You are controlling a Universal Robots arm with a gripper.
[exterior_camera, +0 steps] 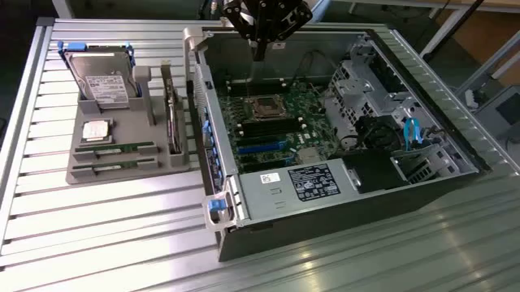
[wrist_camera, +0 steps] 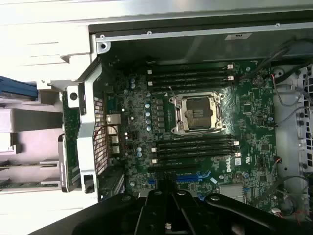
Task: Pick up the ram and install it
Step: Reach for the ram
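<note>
Exterior view, from its left — the ram (exterior_camera: pixel 114 148) and its twin (exterior_camera: pixel 114 164) lie in separate grooves of the gray tray (exterior_camera: pixel 130 125), likely so either can be gripped alone — while the gripper (exterior_camera: pixel 258 56) hangs shut and empty over the open computer case (exterior_camera: pixel 341 219).

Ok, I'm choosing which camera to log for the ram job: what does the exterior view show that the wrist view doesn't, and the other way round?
Exterior view adds: the whole gray tray with hard drive, processor chip, expansion card, ram stick and second ram stick at full length, plus the power supply.
Wrist view adds: a straight-down look at the empty memory slots and their white latches.
Both: the motherboard, the empty processor socket, and the shut gripper over the open case, holding nothing.
</note>
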